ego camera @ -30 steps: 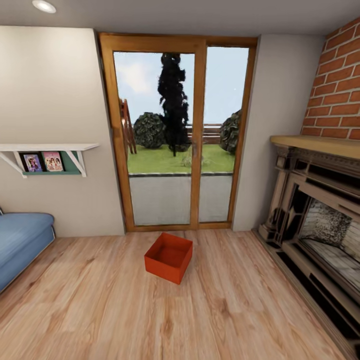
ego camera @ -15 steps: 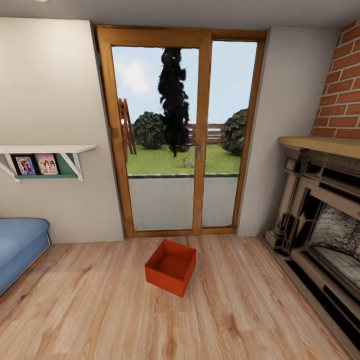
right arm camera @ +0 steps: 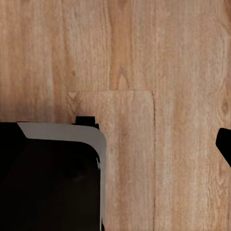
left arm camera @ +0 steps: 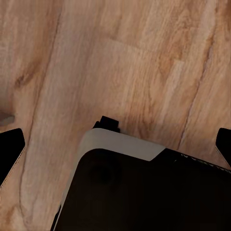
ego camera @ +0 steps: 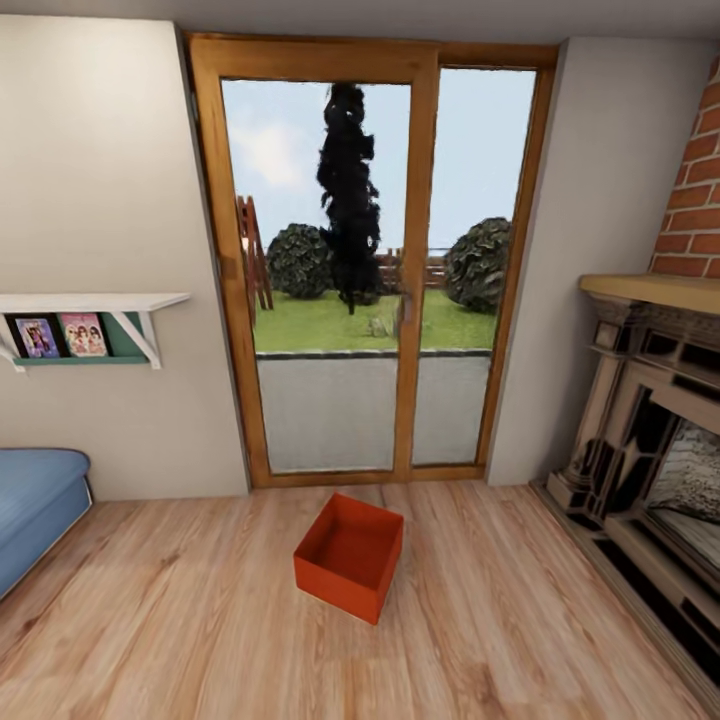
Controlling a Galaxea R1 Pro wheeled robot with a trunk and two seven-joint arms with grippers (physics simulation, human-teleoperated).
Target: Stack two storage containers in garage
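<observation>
Fingers of the left gripper point(left arm camera: 115, 147) appear as two dark tips at opposite edges of the left wrist view, one fingertip point(left arm camera: 10, 149) on one side and the other far across, so they stand spread wide with nothing between them but bare plank floor point(left arm camera: 144, 62). Between and behind the tips lies a dark, grey-edged part of the robot's body point(left arm camera: 144, 192). Of the right gripper, a single dark fingertip point(right arm camera: 224, 144) shows at the edge of the right wrist view; its partner is out of frame, so whether these fingers are spread or closed cannot be told. Beyond that tip lies the same light wood floor, with a dark, grey-edged body part point(right arm camera: 48, 178) beside it.

Head view: one bin point(ego camera: 350, 557), orange-red and open-topped, sits on the wood floor, empty, turned at an angle to the planks. It lies well apart from both sets of fingers, near the foot of the glass doors point(ego camera: 370, 270). To the robot's right of the bin stands the fireplace point(ego camera: 650, 450) under brick point(ego camera: 695, 200); to its left, a blue sofa point(ego camera: 35, 505) below a wall shelf point(ego camera: 90, 310) with pictures.
</observation>
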